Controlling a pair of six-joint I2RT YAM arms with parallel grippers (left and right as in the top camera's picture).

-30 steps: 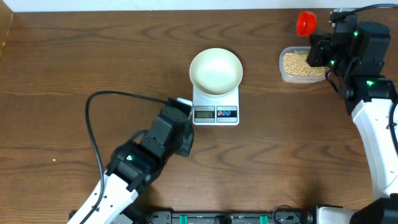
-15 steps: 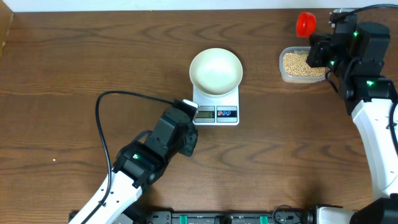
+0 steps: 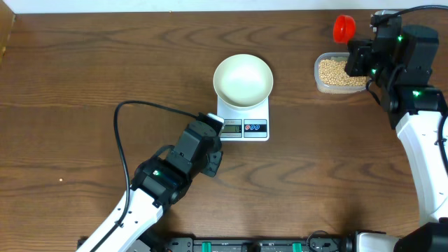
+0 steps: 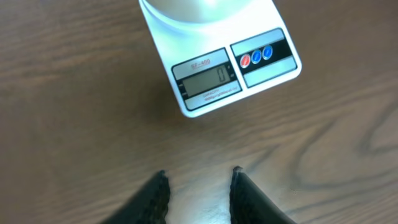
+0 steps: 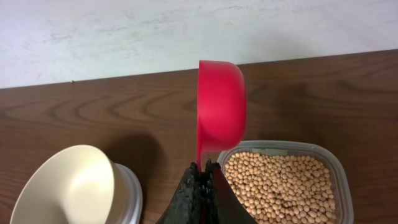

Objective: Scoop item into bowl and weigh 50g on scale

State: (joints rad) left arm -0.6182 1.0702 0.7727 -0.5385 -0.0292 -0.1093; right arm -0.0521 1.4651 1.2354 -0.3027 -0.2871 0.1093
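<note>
The white bowl [image 3: 243, 80] sits empty on the white scale [image 3: 243, 120]; its display [image 4: 207, 79] reads 0. The tan beans [image 3: 339, 71] fill a clear plastic tub [image 3: 318, 75] at the back right; they also show in the right wrist view [image 5: 280, 189]. My right gripper [image 5: 203, 167] is shut on the handle of a red scoop [image 5: 221, 112], held on edge above the table at the tub's left side; overhead the scoop [image 3: 343, 26] shows just behind the tub. My left gripper [image 4: 198, 176] is open and empty, over the table just in front of the scale.
A black cable [image 3: 126, 119] loops from the left arm over the table. The back wall edge [image 5: 186, 31] runs behind the tub.
My left arm has moved down a little, by the scale's front left corner. The right arm and scoop have not moved.
</note>
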